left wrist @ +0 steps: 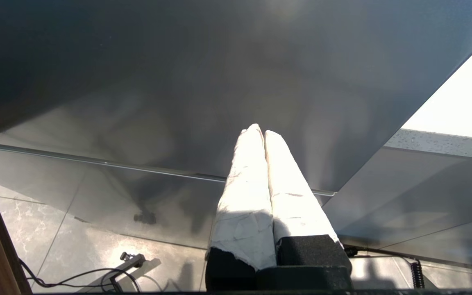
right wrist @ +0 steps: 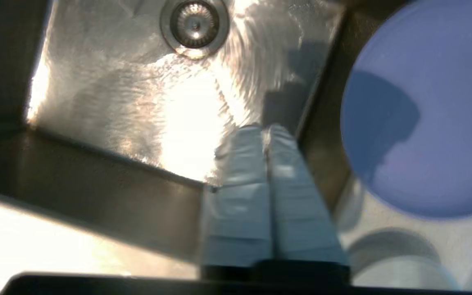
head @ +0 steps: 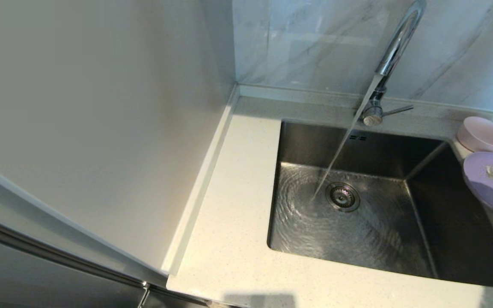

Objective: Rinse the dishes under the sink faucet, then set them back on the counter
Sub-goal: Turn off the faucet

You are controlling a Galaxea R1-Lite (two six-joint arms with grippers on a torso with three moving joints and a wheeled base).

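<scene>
Glare on wet sink [right wrist: 178, 135], blurred right wrist view

Surfaces as I read them from my station:

- Sink [head: 422, 239]: brushed stainless steel, dull sheen, its floor rippled under running water.
- Drain strainer [head: 343, 196]: slotted metal, brighter than the basin.
- Faucet [head: 394, 51]: polished chrome, mirror-glossy.
- Desk [head: 233, 222]: cream stone-like top, smooth, finely speckled.
- Back wall [head: 315, 42]: grey-veined marble look, smooth, faintly glossy.
- Pink bowl [head: 484, 134]: matt, smooth.
- Lavender plate [head: 492, 188]: matt, smooth.
- Left gripper [left wrist: 259, 131]: jaws wrapped in white, creased tape-like covering, matt; black foam-like blocks at their base.
- Right gripper [right wrist: 265, 130]: same pale wrapped covering.
- Cabinet front [left wrist: 178, 82], as I see it beyond the left jaws: smooth grey panel, soft sheen.
</scene>
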